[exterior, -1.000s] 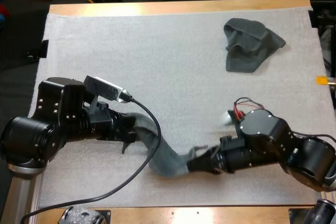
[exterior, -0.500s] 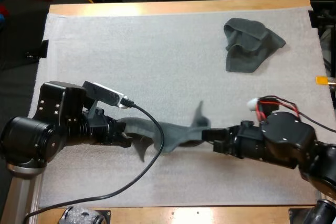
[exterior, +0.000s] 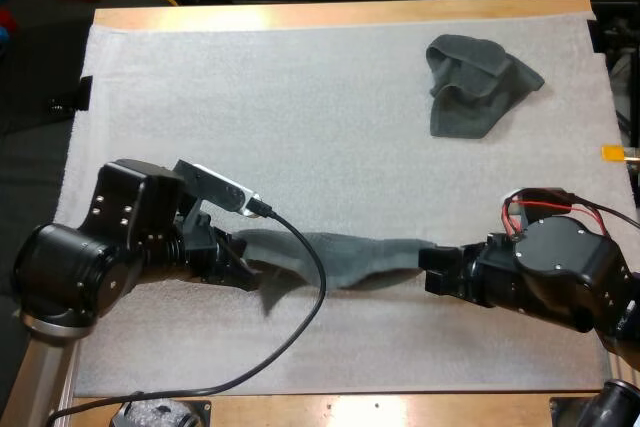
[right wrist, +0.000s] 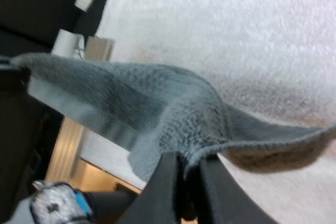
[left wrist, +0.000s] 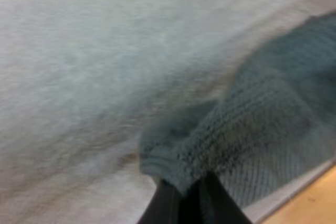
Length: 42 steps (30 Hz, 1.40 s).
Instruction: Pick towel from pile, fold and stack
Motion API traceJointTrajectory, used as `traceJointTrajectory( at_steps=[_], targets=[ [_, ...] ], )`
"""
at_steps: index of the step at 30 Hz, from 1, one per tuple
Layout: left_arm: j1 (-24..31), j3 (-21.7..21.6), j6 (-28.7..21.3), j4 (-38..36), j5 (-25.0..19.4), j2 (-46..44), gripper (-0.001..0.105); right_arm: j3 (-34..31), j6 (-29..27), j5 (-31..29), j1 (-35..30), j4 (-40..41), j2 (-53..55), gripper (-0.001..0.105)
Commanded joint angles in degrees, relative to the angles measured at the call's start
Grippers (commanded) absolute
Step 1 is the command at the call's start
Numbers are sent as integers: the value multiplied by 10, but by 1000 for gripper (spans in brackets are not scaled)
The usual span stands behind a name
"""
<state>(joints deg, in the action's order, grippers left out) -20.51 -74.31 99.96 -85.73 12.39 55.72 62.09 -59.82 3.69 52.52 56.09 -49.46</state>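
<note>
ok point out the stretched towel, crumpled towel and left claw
stretched towel (exterior: 350, 255), high view, mid span
crumpled towel (exterior: 478, 85), high view, centre of heap
left claw (exterior: 240, 265), high view, between its fingertips

Even bright light from above on white mat (exterior: 300, 97); soft shadow beneath lifted towel (exterior: 350, 259); darkness beyond table (exterior: 330, 13).

A stretched towel (exterior: 340, 259) spans the near part of the mat (exterior: 300, 117), its ends pinched by the left gripper (exterior: 245, 265) and the right gripper (exterior: 428, 272). A crumpled towel (exterior: 478, 82) lies at the far right, well apart. The mat covers the table (exterior: 330, 14).
</note>
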Motion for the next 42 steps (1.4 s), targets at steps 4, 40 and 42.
traceJointTrajectory(
  at_steps=[4,40,42],
  targets=[
    [-10,-2,12,-2,-20,-4,0,4,-8,7,-2,40,5,1],
    [59,104,37,213,-27,232,0,-111,-3,114,-174,-178,-202,1],
    [79,104,37,233,2,252,0,-111,16,147,-197,-198,-228,1]
  ],
)
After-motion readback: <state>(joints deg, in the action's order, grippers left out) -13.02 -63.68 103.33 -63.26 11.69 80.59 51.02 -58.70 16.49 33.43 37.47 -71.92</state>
